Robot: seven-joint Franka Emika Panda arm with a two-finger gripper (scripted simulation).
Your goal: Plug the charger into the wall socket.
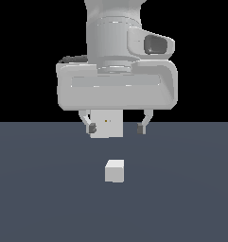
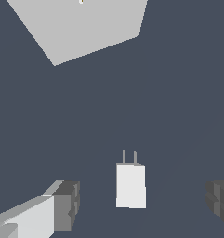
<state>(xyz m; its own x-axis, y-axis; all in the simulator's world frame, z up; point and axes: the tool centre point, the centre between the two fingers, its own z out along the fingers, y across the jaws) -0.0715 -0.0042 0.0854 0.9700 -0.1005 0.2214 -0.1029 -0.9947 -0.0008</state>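
Observation:
The charger (image 1: 114,171) is a small white-grey cube lying on the dark floor, in front of and below my gripper (image 1: 116,127). In the wrist view the charger (image 2: 130,185) shows two thin prongs on one end, pointing toward the wall socket (image 2: 83,29). It lies between my spread fingers (image 2: 62,204) without touching either. The wall socket (image 1: 106,125) is an upright white plate with tiny yellowish dots, standing behind the gripper and partly covered by it. My gripper is open and holds nothing.
A flat dark blue-grey floor (image 1: 181,198) spreads around the charger and socket. The arm's large white hand body (image 1: 116,87) fills the upper middle of the exterior view.

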